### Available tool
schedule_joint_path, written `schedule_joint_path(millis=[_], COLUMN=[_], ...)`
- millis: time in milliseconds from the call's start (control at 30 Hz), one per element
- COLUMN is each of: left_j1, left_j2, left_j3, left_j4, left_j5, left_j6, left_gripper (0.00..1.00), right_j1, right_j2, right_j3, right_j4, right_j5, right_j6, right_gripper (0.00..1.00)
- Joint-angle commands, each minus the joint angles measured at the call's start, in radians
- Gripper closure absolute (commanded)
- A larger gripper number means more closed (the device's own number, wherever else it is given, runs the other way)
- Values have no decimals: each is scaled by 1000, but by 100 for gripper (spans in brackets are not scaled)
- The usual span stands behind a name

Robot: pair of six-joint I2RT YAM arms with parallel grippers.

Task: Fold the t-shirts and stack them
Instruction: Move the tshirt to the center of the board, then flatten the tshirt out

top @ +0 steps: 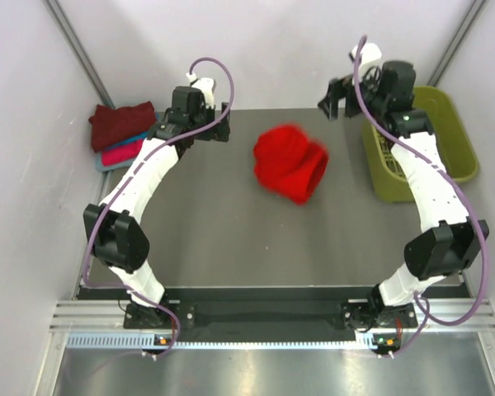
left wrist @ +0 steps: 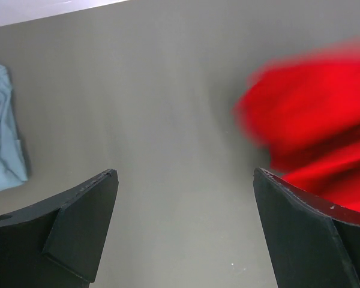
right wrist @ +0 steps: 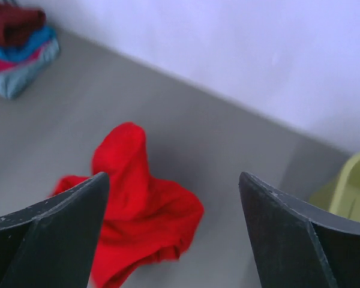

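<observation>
A bright red t-shirt (top: 290,162) is a crumpled, motion-blurred heap at the table's back middle; it also shows in the left wrist view (left wrist: 315,132) and the right wrist view (right wrist: 138,210). A stack of folded shirts stands at the back left, maroon (top: 120,122) on top, magenta-pink (top: 120,153) and teal below. My left gripper (top: 219,124) is open and empty, left of the red shirt. My right gripper (top: 338,99) is open and empty, raised to the right of the shirt.
An olive-green plastic basket (top: 462,148) stands at the back right, under the right arm. White walls close in the table at the back and both sides. The folded stack also shows in the right wrist view (right wrist: 18,45).
</observation>
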Motion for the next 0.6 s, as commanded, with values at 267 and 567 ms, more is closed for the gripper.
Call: schedule_joint_path(millis=[267, 567], left_j1=[10, 22], left_j2=[-38, -63], left_j3=[50, 51], left_j4=[-2, 5], left_j5=[-14, -38], left_j6=[-26, -30], left_gripper=[1, 3], right_j1=[173, 316], right_j2=[-72, 159], right_j3=[-378, -281], right_j4=[-53, -37], right_j5=[57, 44], right_j6=[-129, -99], right_gripper=[0, 2])
